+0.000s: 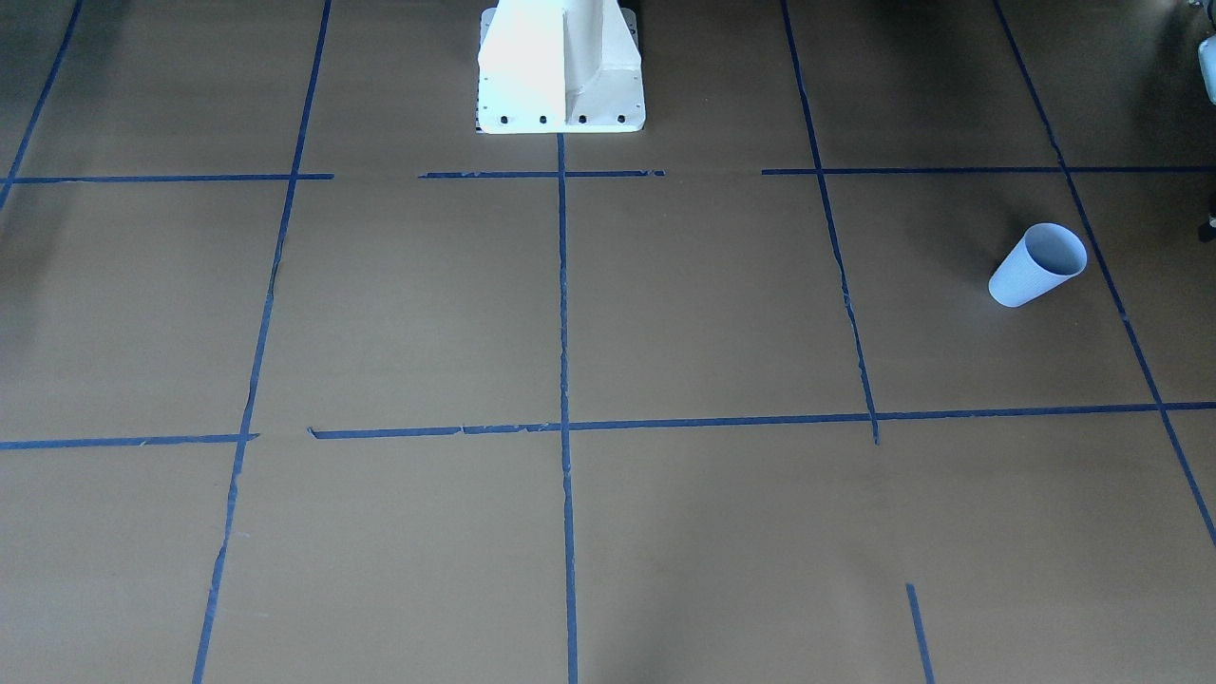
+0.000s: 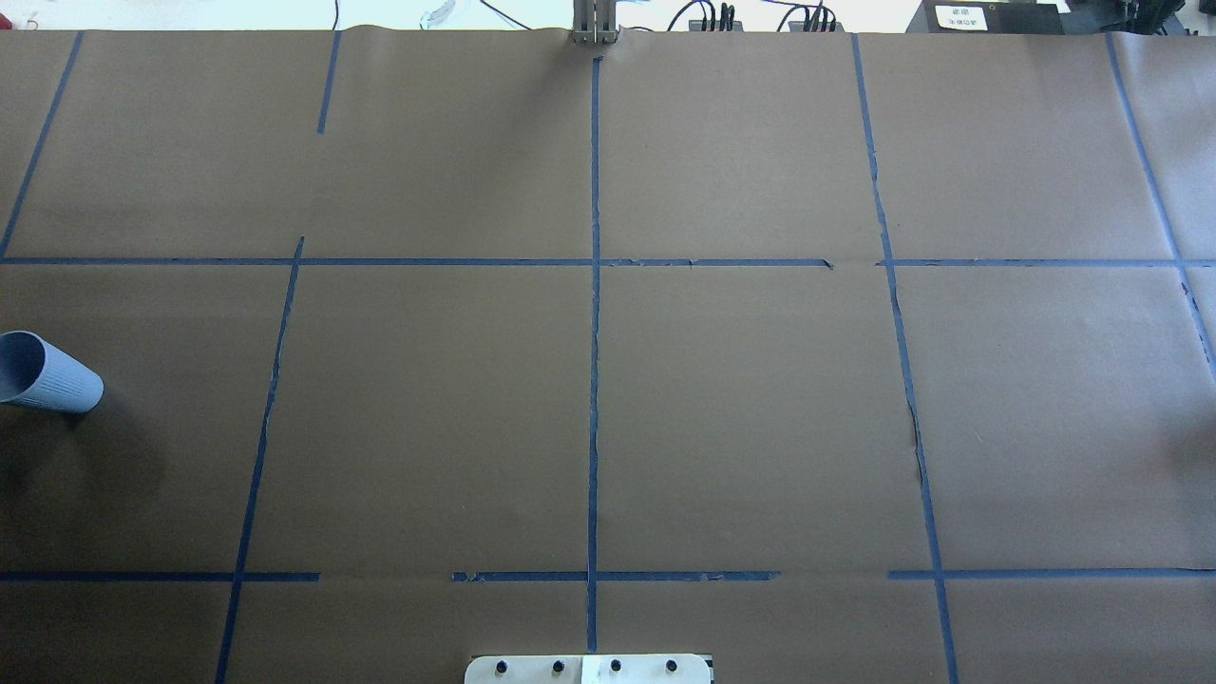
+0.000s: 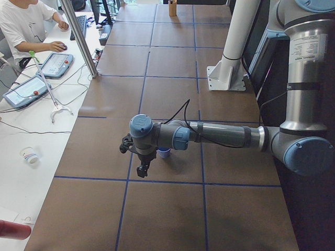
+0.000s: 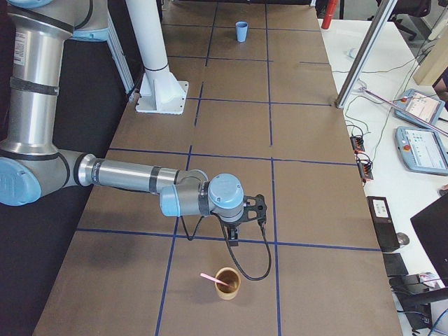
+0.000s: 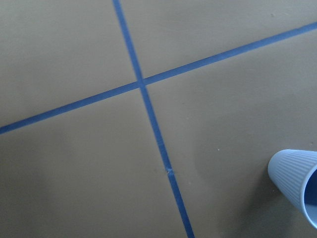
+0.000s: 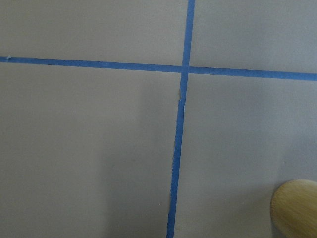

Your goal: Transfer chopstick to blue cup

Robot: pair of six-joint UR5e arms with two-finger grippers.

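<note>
The blue cup (image 1: 1037, 264) stands upright on the brown paper at the table's left end; it also shows in the overhead view (image 2: 43, 372), in the left wrist view (image 5: 297, 183) and far off in the exterior right view (image 4: 241, 31). A pinkish chopstick (image 4: 210, 278) leans in a tan wooden cup (image 4: 227, 282) at the table's right end. My left gripper (image 3: 141, 168) hangs just beside the blue cup (image 3: 164, 152). My right gripper (image 4: 232, 234) hangs above the table a little short of the wooden cup. I cannot tell whether either gripper is open or shut.
The wooden cup's rim shows at the lower right of the right wrist view (image 6: 296, 207). The white robot base (image 1: 560, 66) stands at the table's middle back edge. Blue tape lines cross the paper. An operator's desk with tablets (image 3: 31, 78) runs along the far side.
</note>
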